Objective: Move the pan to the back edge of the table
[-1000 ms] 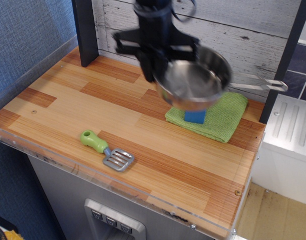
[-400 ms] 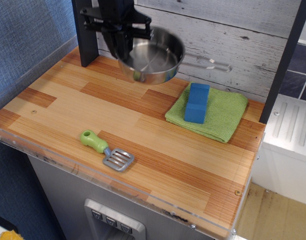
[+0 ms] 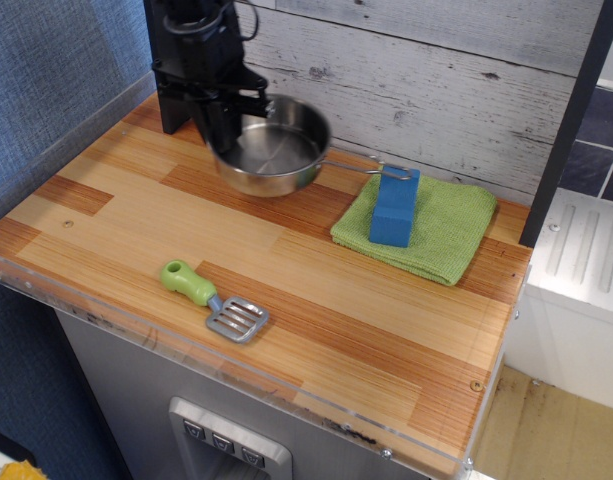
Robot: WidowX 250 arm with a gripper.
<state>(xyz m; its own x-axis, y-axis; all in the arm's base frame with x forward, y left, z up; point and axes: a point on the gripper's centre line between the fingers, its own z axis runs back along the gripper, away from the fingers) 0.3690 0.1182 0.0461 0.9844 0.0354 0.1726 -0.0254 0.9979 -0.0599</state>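
Observation:
The shiny steel pan (image 3: 273, 148) sits low at the back of the striped wood table (image 3: 316, 300), close to the plank wall. Its thin wire handle (image 3: 371, 170) points right toward the blue block. My black gripper (image 3: 224, 132) comes down from above and is shut on the pan's left rim. I cannot tell whether the pan rests fully on the wood or hangs just above it.
A blue block (image 3: 395, 206) stands on a green cloth (image 3: 426, 232) at the back right. A green-handled metal spatula (image 3: 213, 299) lies near the front edge. A dark post (image 3: 171, 70) stands behind my gripper, and a clear acrylic lip (image 3: 236, 385) runs along the front.
My gripper has carried the pan left from above the green cloth and lowered it to the back of the table. The handle now points right toward the block.

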